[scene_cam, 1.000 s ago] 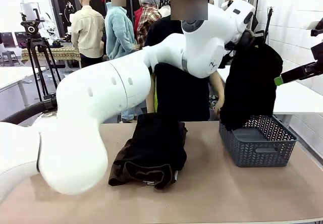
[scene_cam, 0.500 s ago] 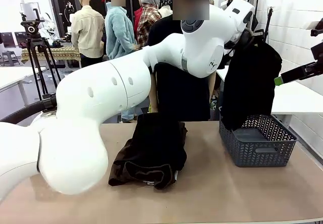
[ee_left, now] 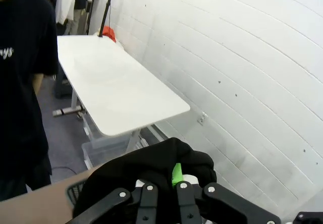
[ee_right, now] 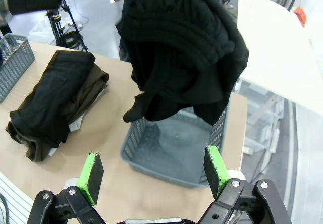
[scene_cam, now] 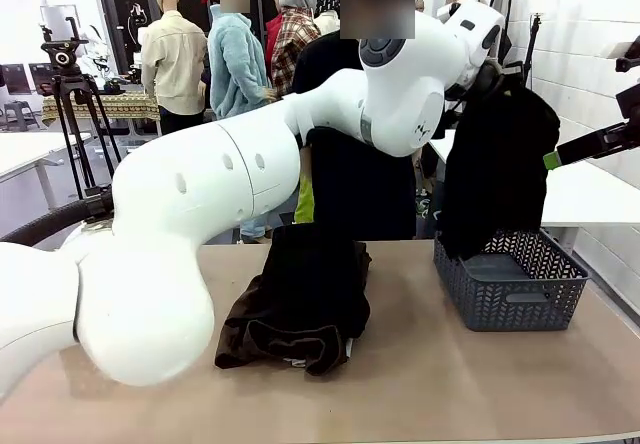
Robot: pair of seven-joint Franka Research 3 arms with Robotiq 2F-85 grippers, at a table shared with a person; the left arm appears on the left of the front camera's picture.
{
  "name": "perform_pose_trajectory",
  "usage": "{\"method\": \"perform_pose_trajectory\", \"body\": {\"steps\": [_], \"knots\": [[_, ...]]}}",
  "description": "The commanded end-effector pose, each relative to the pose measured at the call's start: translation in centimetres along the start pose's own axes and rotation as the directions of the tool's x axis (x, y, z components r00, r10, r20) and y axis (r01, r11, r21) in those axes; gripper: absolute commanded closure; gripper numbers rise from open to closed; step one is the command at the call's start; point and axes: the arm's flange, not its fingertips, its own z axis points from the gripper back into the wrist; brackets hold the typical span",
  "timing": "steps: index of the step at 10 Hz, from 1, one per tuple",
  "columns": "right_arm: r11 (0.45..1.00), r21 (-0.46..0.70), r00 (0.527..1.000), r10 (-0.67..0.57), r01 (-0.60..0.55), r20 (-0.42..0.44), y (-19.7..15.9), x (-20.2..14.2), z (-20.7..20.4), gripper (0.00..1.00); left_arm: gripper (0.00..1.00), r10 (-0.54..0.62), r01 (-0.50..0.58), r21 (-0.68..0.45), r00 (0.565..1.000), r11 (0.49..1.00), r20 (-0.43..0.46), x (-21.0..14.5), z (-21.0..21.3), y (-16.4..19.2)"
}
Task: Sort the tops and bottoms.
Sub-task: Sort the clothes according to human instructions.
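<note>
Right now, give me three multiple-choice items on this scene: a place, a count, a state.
1. The black cloth garment in the left gripper hangs: A) above the grey plastic mesh basket B) on a hanger C) inside a drawer.
2. Mesh baskets in the right wrist view: A) one B) two C) three.
3. The right gripper is: A) shut B) open C) gripping cloth.
A: basket sits below its hem. B: a second basket stands at the table's other end. B: green pads apart, nothing between.
</note>
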Motion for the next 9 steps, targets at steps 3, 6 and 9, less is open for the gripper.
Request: {"method": "perform_pose_trajectory", "body": {"steps": [3, 6, 9], "knots": [[1.000, -0.003, 1.000, 0.005, -0.005, -0.002, 0.1, 0.0, -0.1, 0.00, 1.00, 0.145, -0.155, -0.034, 0.968, 0.987, -0.207, -8.5, -9.2, 2.4], [1.000, -0.003, 1.000, 0.005, -0.005, -0.002, 0.1, 0.0, -0.1, 0.00, 1.00, 0.142, -0.119, 0.090, 0.930, 0.989, -0.340, -11.0, -11.5, 3.5], [1.000, -0.003, 1.000, 0.005, -0.005, -0.002, 0.1, 0.0, -0.1, 0.00, 1.00, 0.136, -0.083, 0.149, 0.909, 0.985, -0.393, -12.5, -13.4, 4.2]]}}
